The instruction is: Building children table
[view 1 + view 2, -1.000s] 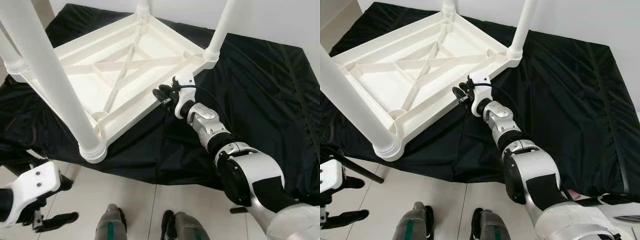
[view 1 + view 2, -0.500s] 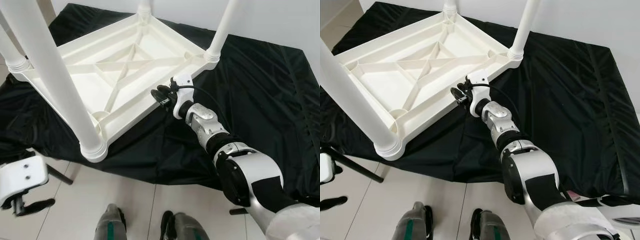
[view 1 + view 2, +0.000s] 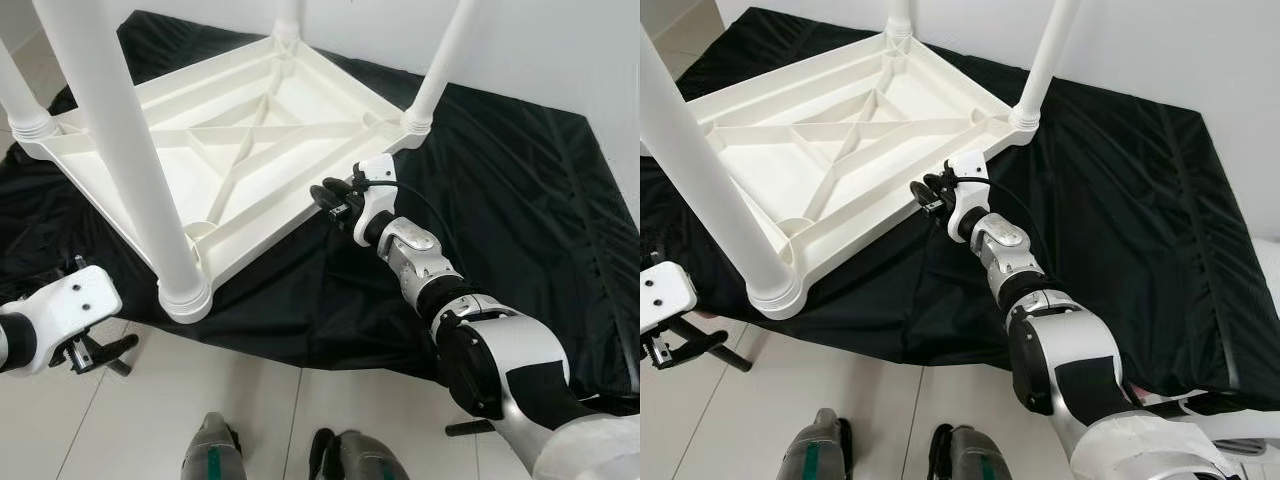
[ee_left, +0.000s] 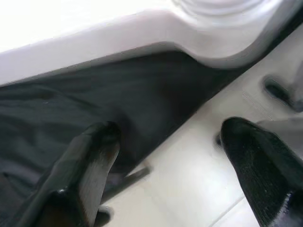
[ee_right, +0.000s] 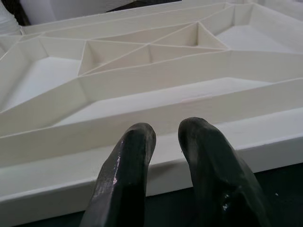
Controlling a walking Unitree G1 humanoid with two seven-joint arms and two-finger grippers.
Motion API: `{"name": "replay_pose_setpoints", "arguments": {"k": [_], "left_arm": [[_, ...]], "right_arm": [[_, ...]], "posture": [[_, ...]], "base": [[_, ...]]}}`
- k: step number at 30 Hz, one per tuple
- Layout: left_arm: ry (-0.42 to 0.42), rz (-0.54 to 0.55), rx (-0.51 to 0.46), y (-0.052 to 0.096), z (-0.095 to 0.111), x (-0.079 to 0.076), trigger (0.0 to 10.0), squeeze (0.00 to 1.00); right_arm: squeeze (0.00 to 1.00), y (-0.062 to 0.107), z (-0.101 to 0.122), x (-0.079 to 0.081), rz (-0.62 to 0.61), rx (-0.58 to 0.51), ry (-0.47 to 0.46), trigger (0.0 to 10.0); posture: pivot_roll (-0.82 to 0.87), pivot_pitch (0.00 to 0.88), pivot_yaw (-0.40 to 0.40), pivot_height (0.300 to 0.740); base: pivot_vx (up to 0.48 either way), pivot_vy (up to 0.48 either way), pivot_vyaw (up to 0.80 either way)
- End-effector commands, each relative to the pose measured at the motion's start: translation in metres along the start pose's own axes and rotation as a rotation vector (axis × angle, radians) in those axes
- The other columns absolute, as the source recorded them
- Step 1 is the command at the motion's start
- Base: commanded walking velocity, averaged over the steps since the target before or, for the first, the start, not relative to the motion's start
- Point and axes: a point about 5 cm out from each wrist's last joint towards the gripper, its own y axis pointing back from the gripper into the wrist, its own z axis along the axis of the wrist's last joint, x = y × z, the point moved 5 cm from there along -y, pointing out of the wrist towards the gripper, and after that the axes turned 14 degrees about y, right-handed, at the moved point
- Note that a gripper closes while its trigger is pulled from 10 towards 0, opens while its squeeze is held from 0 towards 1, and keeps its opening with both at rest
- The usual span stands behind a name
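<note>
A white plastic children's table (image 3: 240, 150) lies upside down on a black cloth (image 3: 500, 200), with its legs pointing up. The nearest leg (image 3: 130, 150) stands in the corner socket (image 3: 185, 295) at the cloth's front edge. My right gripper (image 3: 328, 193) is slightly open, and its fingertips (image 5: 137, 137) rest against the outside of the table's rim (image 5: 199, 156) on the right long side. Nothing is held between them. My left gripper (image 3: 110, 350) hangs open low on the left, over the floor, just below and beside that near corner (image 4: 213, 28).
The cloth-covered platform runs to a white wall behind and drops to pale floor tiles (image 3: 300, 400) in front. My feet (image 3: 215, 455) stand on the tiles. A thin dark bar (image 3: 715, 350) slants down to the floor under the platform's left front.
My left arm moved left, then forward toward the table's near corner. The right gripper stays at the rim. The whole view has shifted slightly.
</note>
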Motion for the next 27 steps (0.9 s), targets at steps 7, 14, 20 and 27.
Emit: {"name": "replay_pose_setpoints", "arguments": {"k": [7, 14, 20, 27], "left_arm": [[0.188, 0.747, -0.232, 0.021, 0.010, 0.081, 10.0, 0.00], [0.216, 0.780, -0.258, 0.018, 0.017, 0.091, 10.0, 0.00], [0.328, 0.906, -0.336, 0.019, 0.020, 0.116, 10.0, 0.00], [0.468, 1.025, -0.490, 0.010, 0.051, 0.129, 10.0, 0.00]], "right_arm": [[0.00, 0.004, -0.002, -0.006, -0.027, -0.012, -0.017, 10.0], [0.00, 0.011, -0.003, -0.017, -0.061, -0.021, -0.020, 10.0], [0.00, 0.014, -0.003, -0.023, -0.086, -0.030, -0.020, 10.0], [0.00, 0.024, -0.002, -0.034, -0.123, -0.058, 0.007, 10.0]], "posture": [[0.28, 0.092, -0.145, 0.740], [0.24, 0.093, -0.143, 0.740], [0.22, 0.087, -0.146, 0.740], [0.19, 0.080, -0.144, 0.740]], "base": [[0.000, 0.000, 0.00], [0.000, 0.000, 0.00], [0.000, 0.000, 0.00], [0.000, 0.000, 0.00]]}}
